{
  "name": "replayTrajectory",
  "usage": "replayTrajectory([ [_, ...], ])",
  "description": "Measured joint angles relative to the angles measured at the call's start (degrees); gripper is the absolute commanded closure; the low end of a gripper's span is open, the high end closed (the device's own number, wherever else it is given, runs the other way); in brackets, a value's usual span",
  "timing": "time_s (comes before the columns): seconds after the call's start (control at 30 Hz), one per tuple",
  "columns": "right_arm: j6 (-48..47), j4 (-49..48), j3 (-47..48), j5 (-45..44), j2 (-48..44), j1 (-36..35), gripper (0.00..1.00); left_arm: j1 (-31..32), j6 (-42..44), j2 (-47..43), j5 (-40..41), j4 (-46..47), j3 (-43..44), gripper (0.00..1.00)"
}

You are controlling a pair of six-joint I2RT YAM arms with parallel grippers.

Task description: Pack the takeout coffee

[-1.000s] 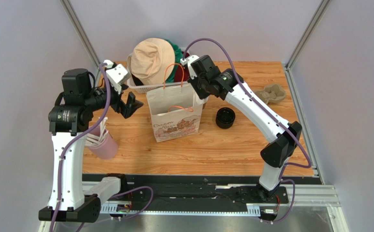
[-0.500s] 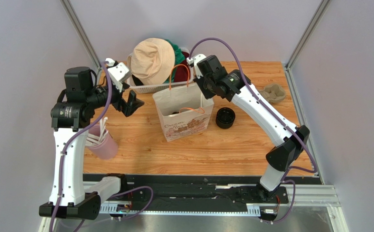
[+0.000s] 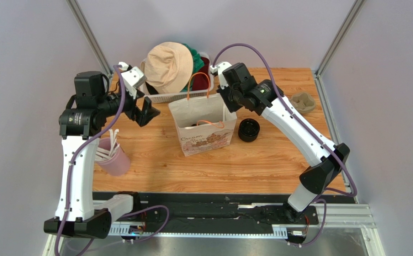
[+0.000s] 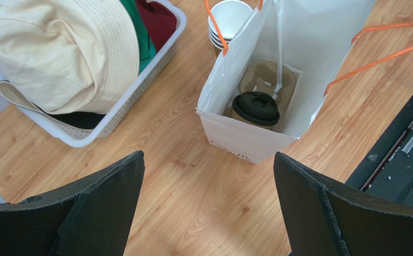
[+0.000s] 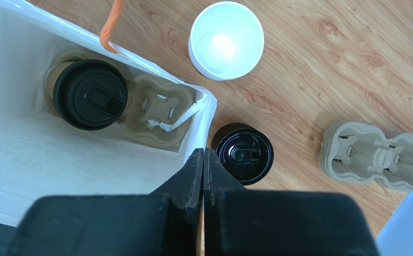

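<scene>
- The right claw (image 5: 203, 154) is pressing its fingers together at the white bag's (image 5: 21, 154) rim; whether it is gripping paper is unclear.
- The left claw (image 4: 208, 157) is hanging wide apart, holding nothing.
- The takeout coffee (image 5: 90, 94) is sitting inside the bag.
- The wooden table (image 3: 256, 160) is carrying it all, with pale grey walls (image 3: 246, 26) enclosing it.

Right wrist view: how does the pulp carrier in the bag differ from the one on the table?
Bagged brown pulp carrier sits inside the white paper bag; the table carrier lies on the wooden table. Bagged carrier holds the black-lidded cup; table carrier is empty. Both are two-slot.
</scene>
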State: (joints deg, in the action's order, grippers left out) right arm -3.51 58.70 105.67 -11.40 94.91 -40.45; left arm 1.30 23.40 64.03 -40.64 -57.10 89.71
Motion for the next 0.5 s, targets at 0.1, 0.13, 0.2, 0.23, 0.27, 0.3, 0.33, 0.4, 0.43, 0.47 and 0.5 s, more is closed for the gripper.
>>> replayTrajectory([
  [0.1,0.4,0.4,-0.7,0.7,-1.2,0.0,1.0,0.0,-0.1,0.4,0.0,0.0,0.0,0.01],
  [0.13,0.5,0.6,-0.7,1.0,-1.5,0.0,1.0,0.0,-0.2,0.5,0.0,0.1,0.0,0.01],
  [0.2,0.9,0.6,-0.7,1.6,-2.1,0.0,1.0,0.0,-0.3,1.0,-0.1,0.2,0.0,0.01],
  [0.23,1.1,0.6,-0.7,1.9,-2.3,0.0,1.0,0.0,-0.4,1.1,-0.2,0.3,0.0,0.01],
  [0.27,1.3,0.7,-0.7,2.2,-2.6,0.0,1.0,0.0,-0.4,1.4,-0.3,0.4,0.0,0.01],
  [0.3,1.4,0.7,-0.7,2.5,-2.8,0.0,1.0,0.0,-0.5,1.6,-0.3,0.4,0.0,0.01],
  [0.33,1.6,0.7,-0.7,2.7,-3.1,0.0,1.0,0.0,-0.6,1.8,-0.4,0.4,0.0,0.01],
  [0.4,1.9,0.6,-1.0,3.1,-3.9,0.0,1.0,0.0,-0.6,2.1,-0.5,0.4,0.0,0.01],
  [0.43,2.0,0.5,-1.3,3.1,-4.4,0.0,1.0,0.0,-0.7,2.3,-0.6,0.5,0.0,0.01],
  [0.47,2.1,0.3,-2.3,3.1,-5.3,0.0,1.0,0.0,-0.7,2.5,-0.7,0.4,0.1,0.01],
  [0.5,2.1,0.4,-3.2,3.1,-6.2,0.0,1.0,0.0,-0.8,2.7,-0.7,0.4,0.2,0.01],
])
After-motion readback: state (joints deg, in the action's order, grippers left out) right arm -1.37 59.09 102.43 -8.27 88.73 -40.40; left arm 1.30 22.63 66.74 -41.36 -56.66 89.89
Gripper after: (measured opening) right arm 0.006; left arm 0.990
